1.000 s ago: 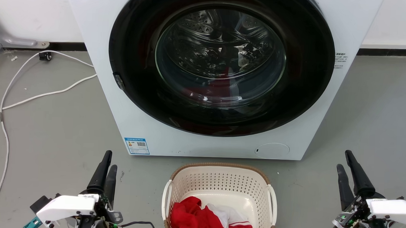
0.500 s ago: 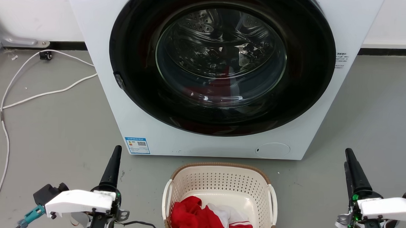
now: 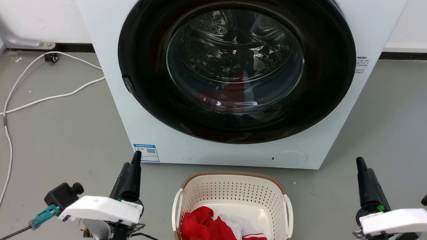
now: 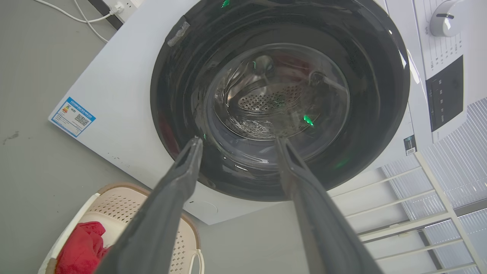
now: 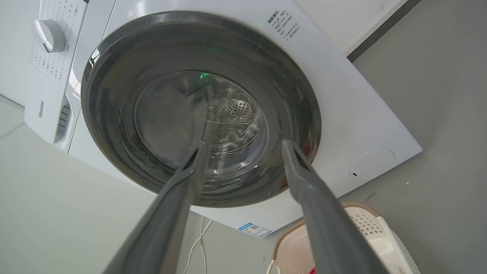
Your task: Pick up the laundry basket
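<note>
The washer's (image 5: pixel 361 125) white control panel (image 5: pixel 42 91) bears the brand "Hisense".

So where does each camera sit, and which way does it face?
Head view: on the head, facing forward and down at the washer and laundry basket; left gripper and right gripper at the bottom.
Left wrist view: on the left wrist, looking along its open fingers at the washer; basket lower left.
Right wrist view: right wrist, along its open fingers at the washer; basket lower right.
All share the washer and basket.
</note>
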